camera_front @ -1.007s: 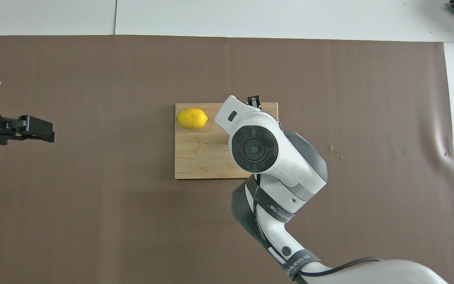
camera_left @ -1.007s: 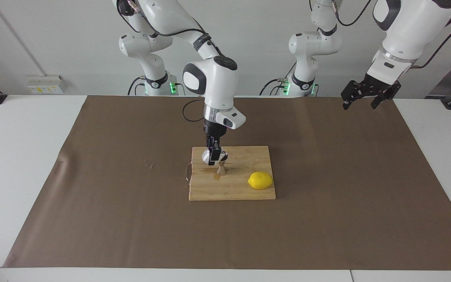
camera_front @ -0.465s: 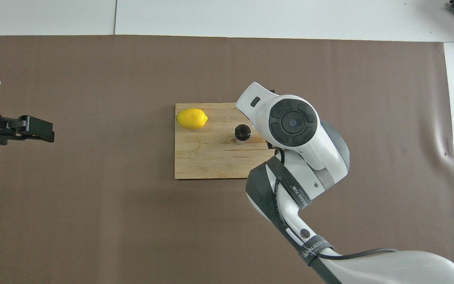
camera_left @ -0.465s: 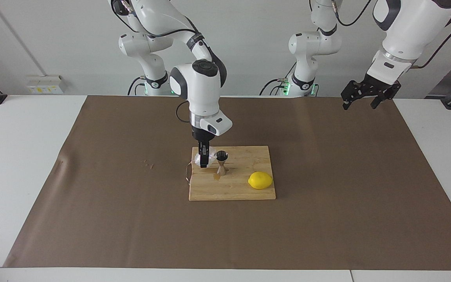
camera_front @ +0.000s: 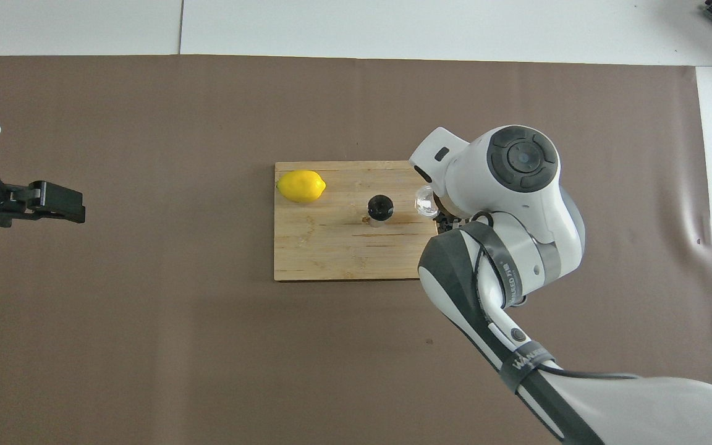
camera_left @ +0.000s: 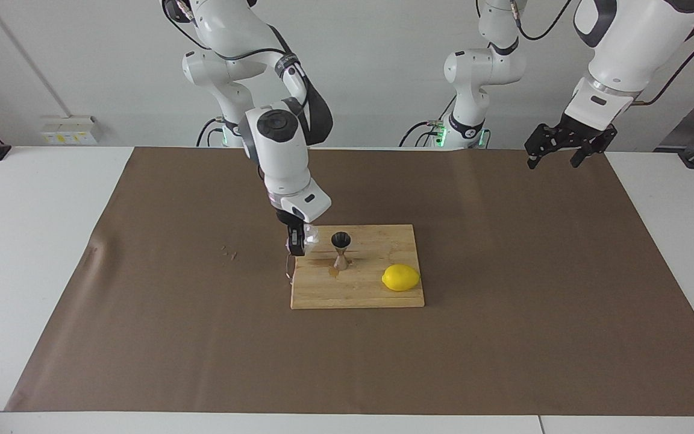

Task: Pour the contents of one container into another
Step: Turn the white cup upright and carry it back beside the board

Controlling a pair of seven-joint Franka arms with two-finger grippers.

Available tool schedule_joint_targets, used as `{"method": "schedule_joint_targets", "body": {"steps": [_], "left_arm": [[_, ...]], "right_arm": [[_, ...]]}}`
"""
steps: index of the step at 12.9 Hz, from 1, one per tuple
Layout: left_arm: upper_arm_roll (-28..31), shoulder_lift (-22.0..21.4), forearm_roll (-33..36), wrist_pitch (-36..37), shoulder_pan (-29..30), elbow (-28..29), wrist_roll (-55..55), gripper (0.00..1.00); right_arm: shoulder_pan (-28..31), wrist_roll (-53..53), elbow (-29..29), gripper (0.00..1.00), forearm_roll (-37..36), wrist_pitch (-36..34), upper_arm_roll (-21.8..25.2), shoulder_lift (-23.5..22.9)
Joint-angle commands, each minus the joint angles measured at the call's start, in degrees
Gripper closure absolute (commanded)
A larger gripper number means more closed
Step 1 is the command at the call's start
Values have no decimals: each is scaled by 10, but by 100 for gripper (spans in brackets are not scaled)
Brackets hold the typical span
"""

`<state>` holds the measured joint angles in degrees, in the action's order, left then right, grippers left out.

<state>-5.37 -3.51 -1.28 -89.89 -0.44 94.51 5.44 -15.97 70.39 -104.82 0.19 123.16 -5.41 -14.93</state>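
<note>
The steel hourglass jigger (camera_left: 341, 250) stands upright on the wooden cutting board (camera_left: 359, 289); it also shows in the overhead view (camera_front: 380, 209). My right gripper (camera_left: 297, 240) is shut on the small clear glass cup (camera_left: 307, 236), held low over the board's edge toward the right arm's end, beside the jigger and apart from it. The cup shows in the overhead view (camera_front: 425, 202) past the arm's wrist. My left gripper (camera_left: 565, 150) waits raised over the left arm's end of the table, and shows in the overhead view (camera_front: 53, 203).
A yellow lemon (camera_left: 400, 278) lies on the board toward the left arm's end. A small wet patch (camera_left: 332, 272) lies on the board by the jigger's foot. A brown mat (camera_left: 503, 337) covers the table. Some crumbs (camera_left: 229, 253) lie on it.
My right gripper has carried the glass cup away from over the jigger toward the right arm's end of the board and turned it back upright. The left arm has not moved.
</note>
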Motion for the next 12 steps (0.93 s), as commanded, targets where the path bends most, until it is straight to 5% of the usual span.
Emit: {"method": "schedule_joint_targets", "body": {"steps": [1, 12], "left_arm": [[-2, -16, -6, 4, 6, 16, -4, 0], [-2, -15, -6, 4, 6, 16, -4, 0]], "right_arm": [[51, 55, -69, 100, 69, 3, -7, 38], [188, 329, -202, 100, 220, 54, -5, 55]]}}
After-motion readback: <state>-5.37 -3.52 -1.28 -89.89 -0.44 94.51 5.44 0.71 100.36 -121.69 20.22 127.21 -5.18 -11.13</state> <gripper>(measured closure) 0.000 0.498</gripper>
